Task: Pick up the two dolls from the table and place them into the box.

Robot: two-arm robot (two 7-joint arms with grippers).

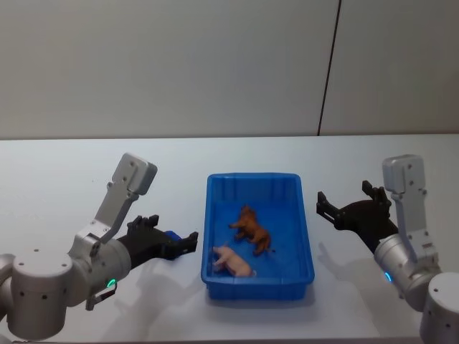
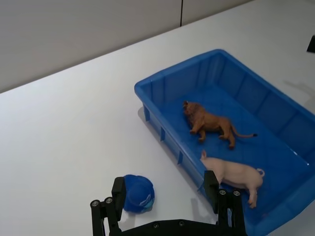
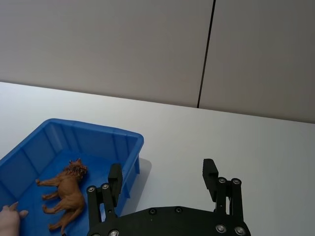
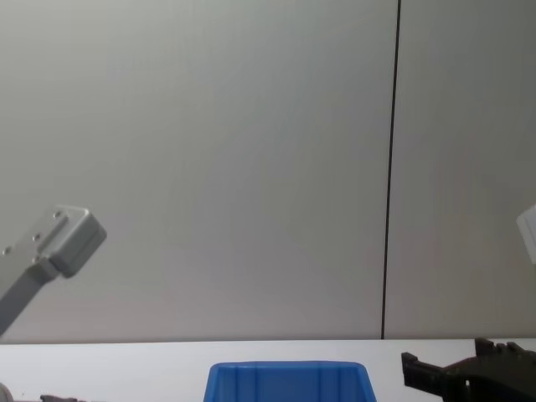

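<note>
Left gripper point(image 2: 164, 187): low over the surface point(image 1: 72, 172), just off the left wall of the box point(image 1: 254, 176) and near its front corner. Its two black fingers point(image 2: 118, 191) stand wide apart and grip nothing.
Small blue round thing point(image 2: 138, 192): lies on the surface between those fingers, just beside one of them. Whether it touches that finger cannot be told. It bears a pale mark.
Pig point(image 1: 233, 261): pale pink, lying on the floor of the box in the front left part, close to the left wall.
Lion point(image 1: 252, 228): brown with a darker mane, lying on the floor of the box around the middle, farther from the robot than the pig. It is near the pig but apart from it.
Box: bright blue, rectangular, open at the top with a thick rim. It sits on the surface between the two grippers, its long sides running away from the robot.
Right gripper point(image 1: 344, 193): held to the right of the box, clear of its wall. Its black fingers are spread with nothing between them.
Surface: white and flat, reaching back to the wall.
Wall point(image 1: 179, 64): pale grey, with one dark upright seam point(image 1: 328, 68) right of the middle.
</note>
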